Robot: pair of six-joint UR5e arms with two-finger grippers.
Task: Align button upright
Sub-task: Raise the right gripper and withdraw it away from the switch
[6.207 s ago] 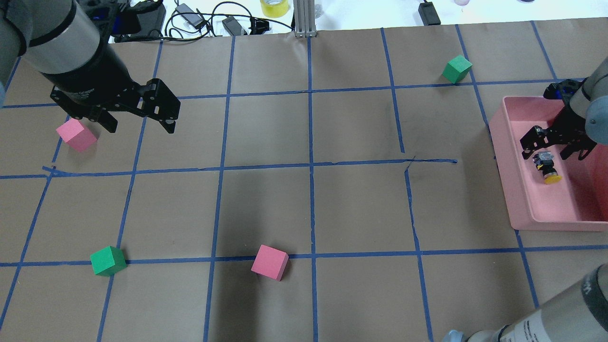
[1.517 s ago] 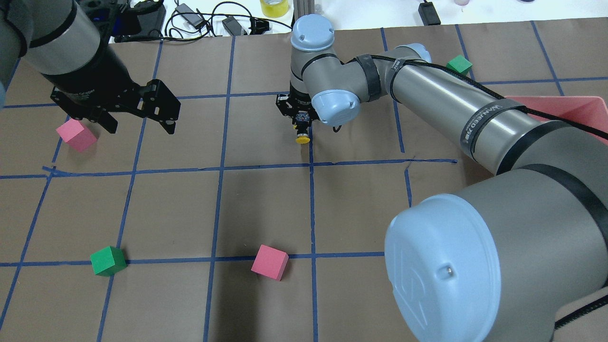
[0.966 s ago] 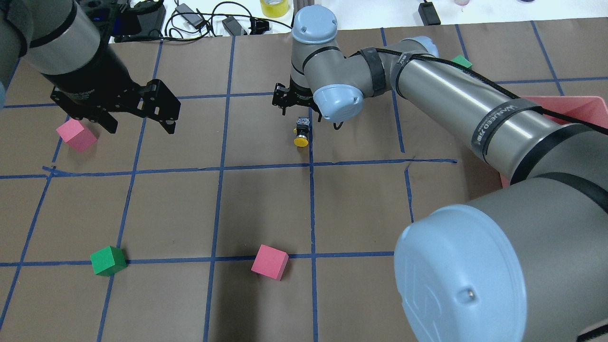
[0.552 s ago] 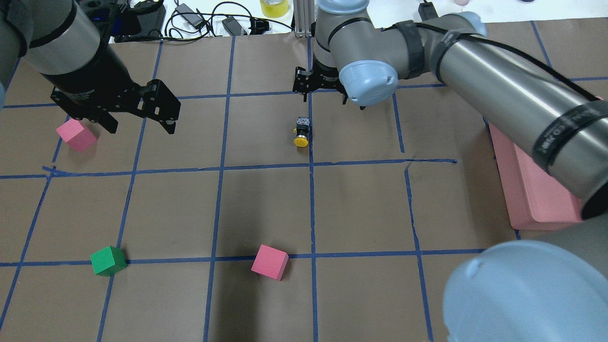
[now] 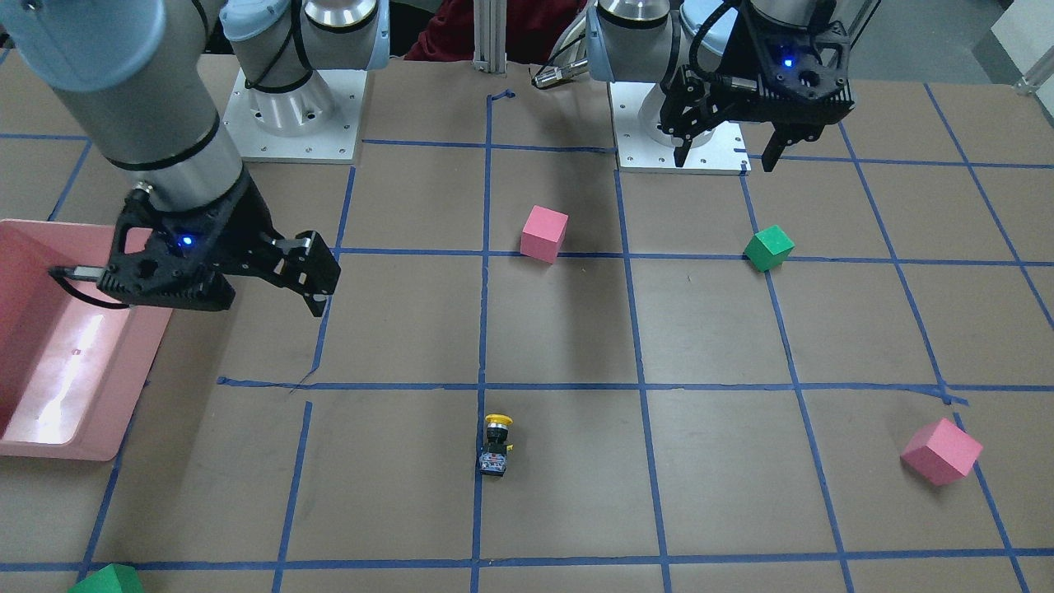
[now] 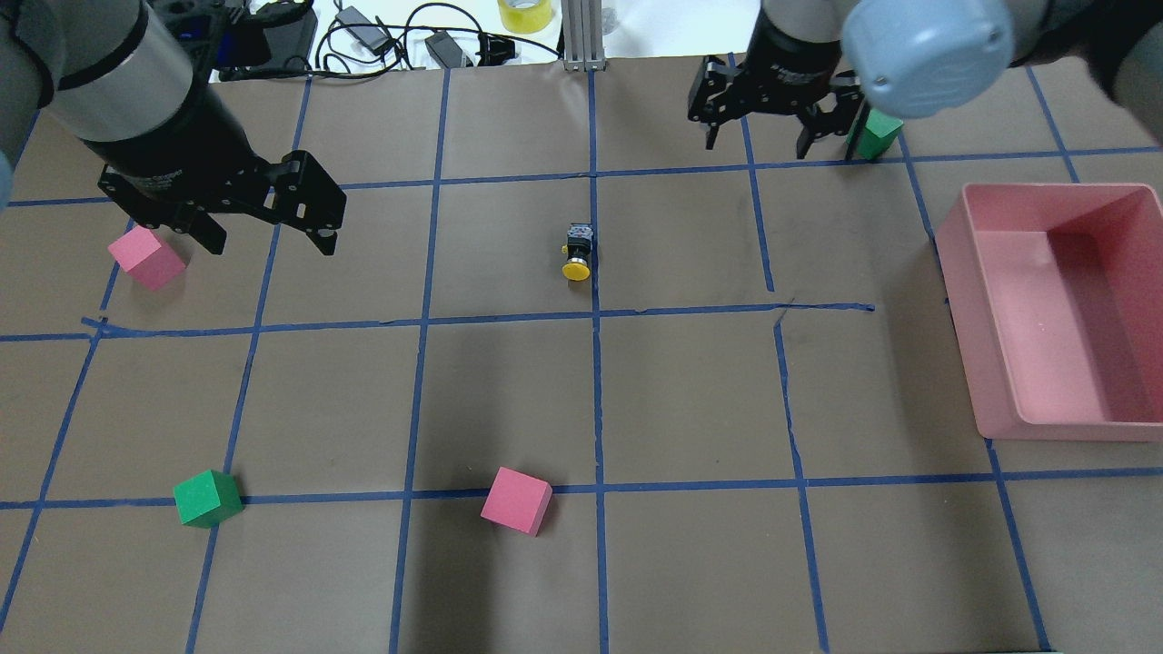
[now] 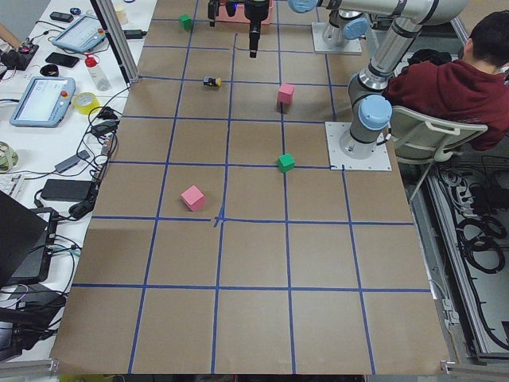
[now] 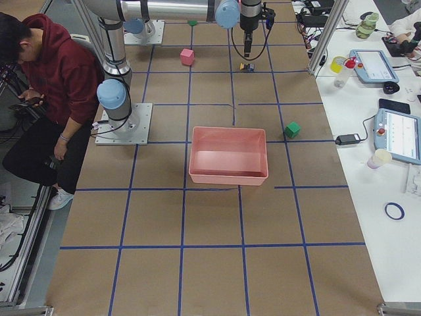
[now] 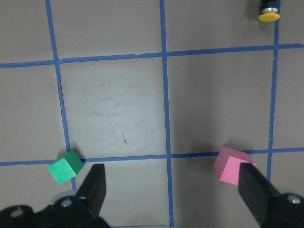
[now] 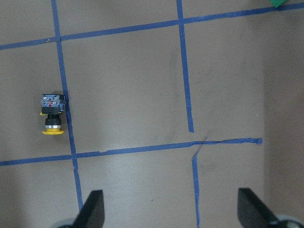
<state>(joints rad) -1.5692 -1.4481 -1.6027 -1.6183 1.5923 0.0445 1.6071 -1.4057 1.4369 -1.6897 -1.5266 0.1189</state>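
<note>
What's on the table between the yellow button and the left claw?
Between the button and the left claw lies only bare brown paper, crossed by one blue tape line. The overhead view shows it.

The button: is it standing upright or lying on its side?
Lying on its side: the button shows its yellow cap and base end to end from above.

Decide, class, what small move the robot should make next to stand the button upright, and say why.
Probably lower the right gripper, open and the nearer one, over the button to grip its base. The button lies on its side, yellow cap toward the robot, touched by neither gripper; the left gripper is open too.
</note>
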